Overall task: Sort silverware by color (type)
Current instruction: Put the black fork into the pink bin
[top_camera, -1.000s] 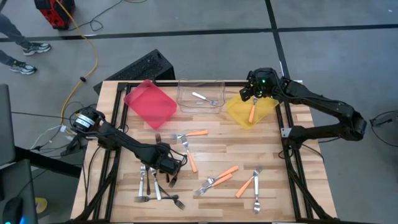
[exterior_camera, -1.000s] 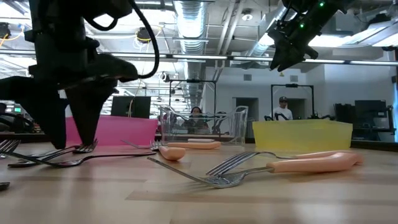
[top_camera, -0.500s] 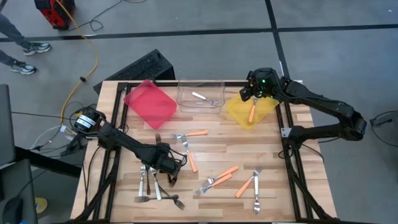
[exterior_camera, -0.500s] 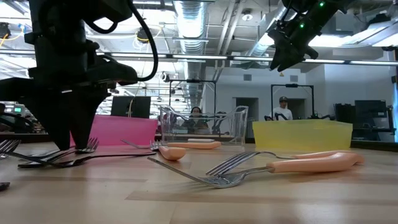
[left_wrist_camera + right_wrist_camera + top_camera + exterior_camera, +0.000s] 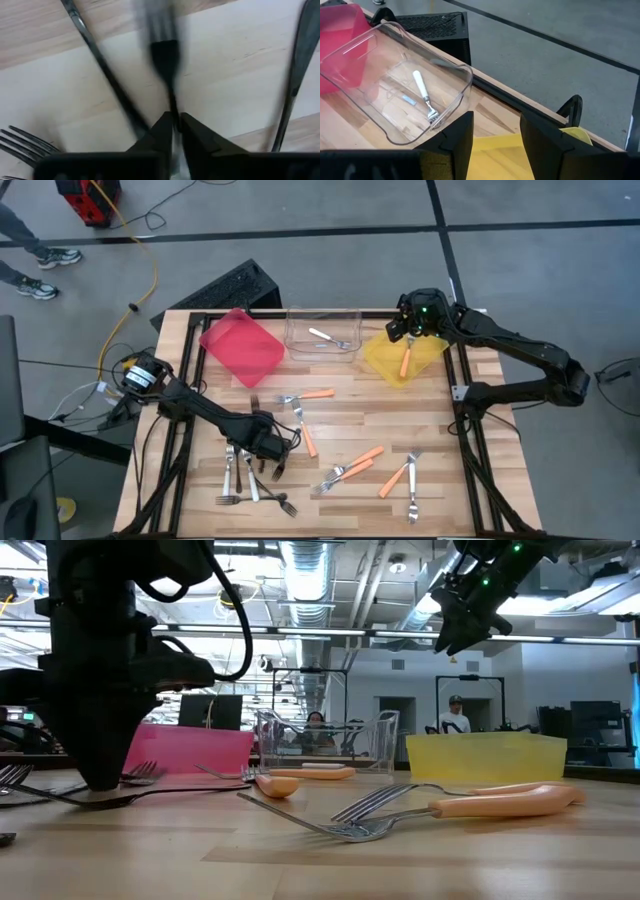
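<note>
Left gripper [image 5: 268, 452] down on the desk [image 5: 340, 430], pinched shut on the thin handle of a dark fork [image 5: 166, 60]. Fork straight ahead of the fingertips, long axis in line with the gripper's reach, tines pointing away; more dark forks close on either side. Left arm plainly nearer. Right gripper [image 5: 496, 131] part-open, holding nothing, hovering above the yellow bin [image 5: 400, 358], well apart from this fork.

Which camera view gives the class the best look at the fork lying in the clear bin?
The right wrist view: the silver fork lies in plain sight on the floor of the clear bin, seen from close above. The high view shows it small but whole. In the low view its white handle shows through the bin's wall; the left wrist view does not show it.
</note>
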Tool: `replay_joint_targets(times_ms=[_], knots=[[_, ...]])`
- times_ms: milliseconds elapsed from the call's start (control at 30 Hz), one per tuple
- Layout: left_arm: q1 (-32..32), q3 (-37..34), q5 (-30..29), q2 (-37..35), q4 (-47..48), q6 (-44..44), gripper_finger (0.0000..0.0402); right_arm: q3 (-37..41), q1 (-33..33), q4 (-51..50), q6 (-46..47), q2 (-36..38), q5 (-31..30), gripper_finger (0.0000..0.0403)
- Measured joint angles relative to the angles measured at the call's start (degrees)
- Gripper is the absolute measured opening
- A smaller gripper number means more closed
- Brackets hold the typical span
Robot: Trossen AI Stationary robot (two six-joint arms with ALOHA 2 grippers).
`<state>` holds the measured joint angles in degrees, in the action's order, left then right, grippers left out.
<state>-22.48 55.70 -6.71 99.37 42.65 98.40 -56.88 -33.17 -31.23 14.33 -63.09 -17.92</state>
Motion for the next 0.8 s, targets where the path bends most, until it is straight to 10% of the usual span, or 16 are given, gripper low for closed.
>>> replay_joint_targets(times_ms=[433, 800], knots=[[0.0, 4.4, -6.6, -1.1, -0.6, -3.5, 0.0001, 0.0, 0.0, 0.2, 0.2, 0.0, 5.2, 0.0186], [-0.1, 4.9, -26.0, -16.9, -0.8, -12.0, 0.0000, 0.0, 0.6, 8.8, -0.4, 0.0, 19.5, 0.0186]])
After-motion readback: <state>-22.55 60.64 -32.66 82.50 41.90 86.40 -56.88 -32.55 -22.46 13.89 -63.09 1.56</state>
